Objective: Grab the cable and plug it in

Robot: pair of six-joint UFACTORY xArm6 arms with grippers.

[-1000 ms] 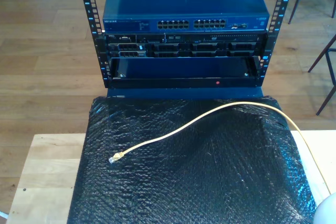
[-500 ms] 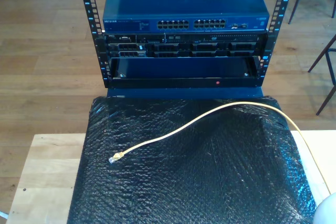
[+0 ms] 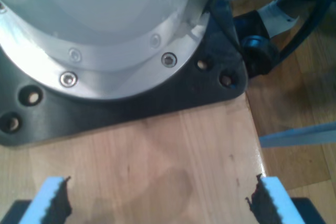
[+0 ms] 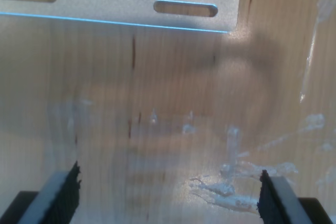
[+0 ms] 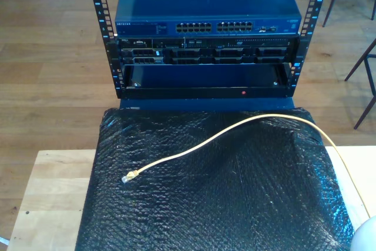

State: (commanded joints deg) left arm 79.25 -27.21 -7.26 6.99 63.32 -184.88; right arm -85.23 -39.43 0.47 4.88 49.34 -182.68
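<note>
- Two claws, our first claw (image 3: 157,203) and our second claw (image 4: 168,195), are hanging spread over bare worktop (image 4: 157,108).
- The cable (image 5: 235,127) is lying well away from both, risking a missed plug (image 5: 128,177).

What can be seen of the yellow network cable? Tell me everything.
The cable is long, thin and pale yellow, ending in a small clear plastic plug that lies loose toward the exterior view's left. It rests slack on the black bubble-wrap mat, arching up toward the rack, then bending down along the exterior view's right edge of the mat. It is not plugged in, and no gripper touches it.
</note>
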